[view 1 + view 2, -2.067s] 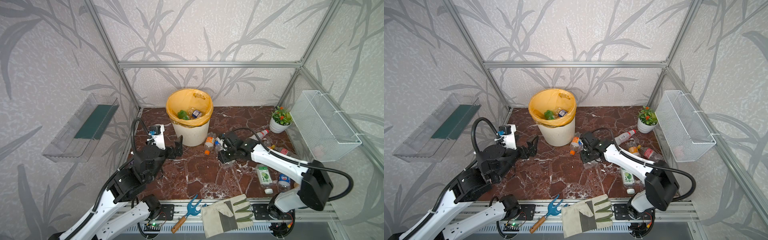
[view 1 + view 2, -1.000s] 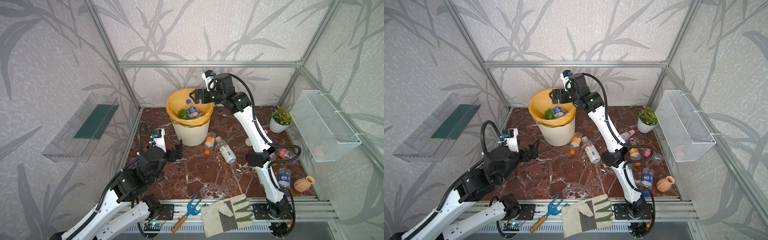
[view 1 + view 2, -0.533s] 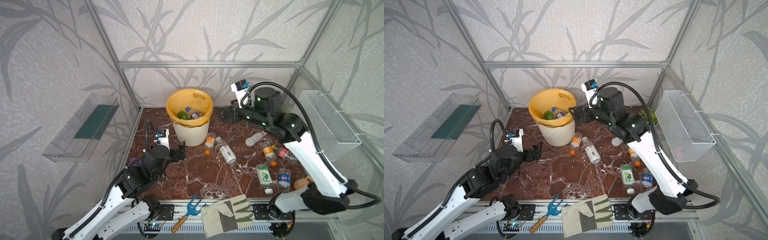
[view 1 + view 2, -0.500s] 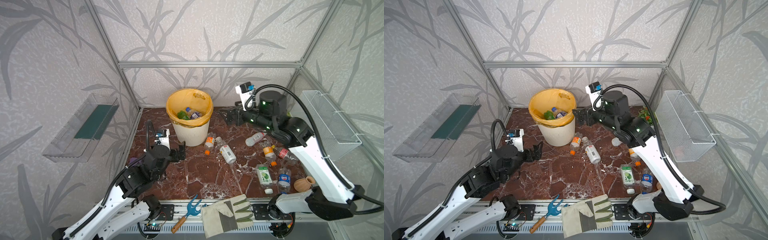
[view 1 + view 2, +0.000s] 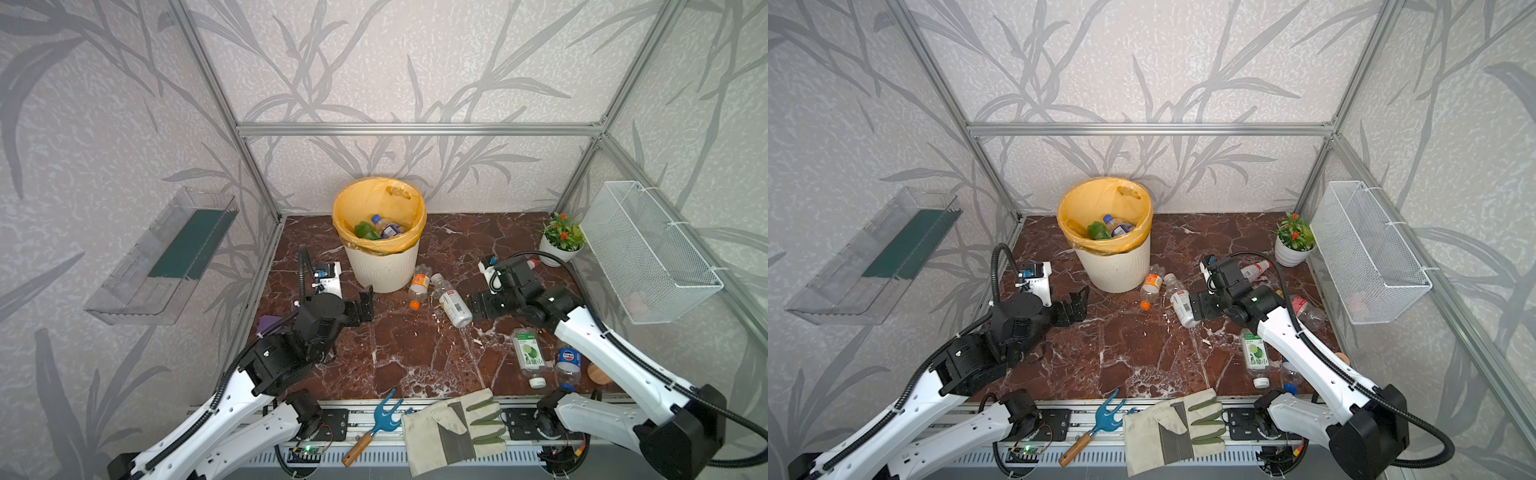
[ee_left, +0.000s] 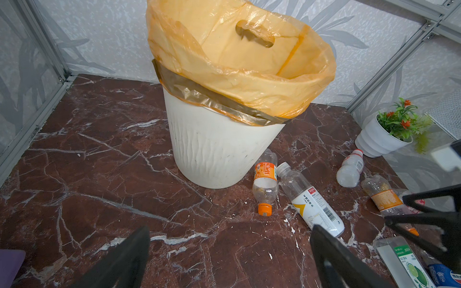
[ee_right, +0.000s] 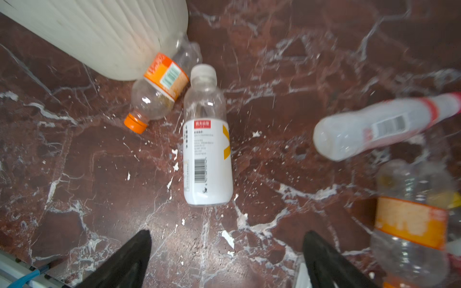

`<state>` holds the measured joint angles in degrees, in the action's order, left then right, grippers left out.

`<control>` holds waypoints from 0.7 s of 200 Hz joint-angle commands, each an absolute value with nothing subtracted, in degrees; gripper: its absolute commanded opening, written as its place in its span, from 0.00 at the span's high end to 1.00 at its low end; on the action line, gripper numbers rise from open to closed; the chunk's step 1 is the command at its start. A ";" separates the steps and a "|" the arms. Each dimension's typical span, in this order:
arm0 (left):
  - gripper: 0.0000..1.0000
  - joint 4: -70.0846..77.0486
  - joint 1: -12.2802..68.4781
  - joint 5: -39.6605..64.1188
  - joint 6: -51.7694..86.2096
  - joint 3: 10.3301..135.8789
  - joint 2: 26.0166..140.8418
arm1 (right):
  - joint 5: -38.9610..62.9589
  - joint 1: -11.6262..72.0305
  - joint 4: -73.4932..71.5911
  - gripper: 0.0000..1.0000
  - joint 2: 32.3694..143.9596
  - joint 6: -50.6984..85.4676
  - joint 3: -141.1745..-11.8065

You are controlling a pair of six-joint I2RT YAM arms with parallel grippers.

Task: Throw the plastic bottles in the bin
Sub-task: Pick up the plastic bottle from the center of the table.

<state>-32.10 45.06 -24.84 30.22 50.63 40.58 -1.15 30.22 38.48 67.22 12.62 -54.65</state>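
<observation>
In the right wrist view an orange-banded bottle (image 7: pixel 411 224) is blurred and cut off; bottles (image 5: pixel 388 227) in the bin (image 5: pixel 382 270) lie half hidden by its bag (image 5: pixel 365 199). Right gripper (image 7: pixel 227 233), jaws wide apart, empty, points at a white-label bottle (image 7: pixel 208 159) lying near the bin; left gripper (image 6: pixel 230 227) likewise apart, empty.

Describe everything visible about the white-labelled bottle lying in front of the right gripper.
The white-labelled bottle is clear plastic, apparently empty, with a whitish cap. Its white label carries a red square, a yellow-orange mark, small print and a barcode. It lies on its side on the marble floor, cap toward the bin, beside an orange-capped bottle; contact there is unclear. The open right gripper faces its base without touching it.
</observation>
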 commanded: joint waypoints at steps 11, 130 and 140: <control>0.01 -29.85 45.41 -22.06 30.13 50.17 41.08 | 4.70 30.27 32.10 0.11 72.05 14.99 -53.46; 0.01 -31.02 45.53 -17.25 30.58 49.00 41.64 | 8.31 28.69 28.56 0.21 101.87 13.16 -63.82; 0.01 -30.96 45.58 -17.30 30.64 48.84 41.57 | 8.50 28.73 28.63 0.21 103.05 13.25 -64.39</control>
<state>-29.98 45.36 -17.10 30.55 48.25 42.15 7.60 28.82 28.27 100.97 13.67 -62.39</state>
